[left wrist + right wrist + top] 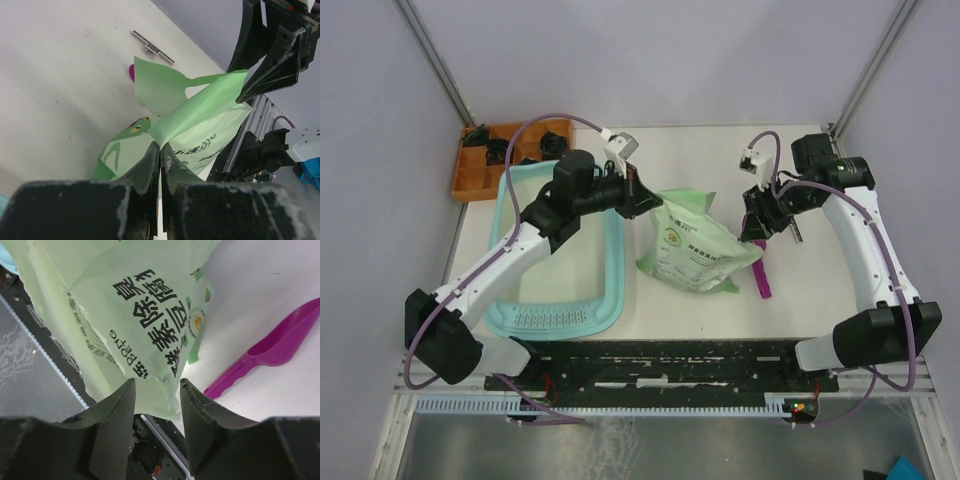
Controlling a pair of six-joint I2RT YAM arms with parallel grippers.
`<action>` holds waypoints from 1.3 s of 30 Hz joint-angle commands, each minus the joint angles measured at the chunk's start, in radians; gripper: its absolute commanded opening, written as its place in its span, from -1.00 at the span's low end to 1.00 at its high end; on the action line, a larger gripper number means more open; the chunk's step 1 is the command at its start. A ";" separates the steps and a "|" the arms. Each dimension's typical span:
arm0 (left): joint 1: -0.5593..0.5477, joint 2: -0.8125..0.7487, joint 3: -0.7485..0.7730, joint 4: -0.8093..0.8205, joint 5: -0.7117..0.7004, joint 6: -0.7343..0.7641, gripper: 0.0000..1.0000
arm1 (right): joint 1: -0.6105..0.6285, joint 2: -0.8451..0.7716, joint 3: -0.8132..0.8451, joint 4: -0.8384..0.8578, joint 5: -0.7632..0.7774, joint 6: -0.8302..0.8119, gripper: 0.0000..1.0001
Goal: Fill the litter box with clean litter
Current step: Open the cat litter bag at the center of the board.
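White table [700, 150], litter box [617, 268] lengthwise near-to-far, ledge [555, 318] nearest; left jaws pinch bag [695, 245], right jaws parted.

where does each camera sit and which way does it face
Top external: above and behind the arms, looking down on the table; both arms, litter box, bag and scoop show.
Left wrist: on the left arm, looking along the left end effector, shut on the bag's top edge.
Right wrist: on the right arm, looking past the open right end effector at the bag's print and the scoop.
Shared: all three show the bag.
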 commanded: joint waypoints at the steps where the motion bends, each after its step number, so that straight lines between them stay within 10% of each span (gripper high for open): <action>1: 0.013 -0.103 0.030 0.200 0.015 -0.040 -0.95 | 0.015 0.000 0.019 -0.032 -0.121 -0.026 0.03; 21: 0.011 -0.065 0.019 0.201 0.039 -0.008 -0.95 | 0.178 -0.059 -0.223 0.100 0.087 -0.012 0.15; 27: 0.011 -0.039 0.092 0.151 0.029 0.042 -0.95 | 0.197 0.028 -0.164 0.204 0.226 0.074 -0.93; 39: 0.010 0.060 0.220 0.193 0.068 0.068 -0.95 | 0.198 -0.122 -0.248 0.525 0.631 0.230 -0.96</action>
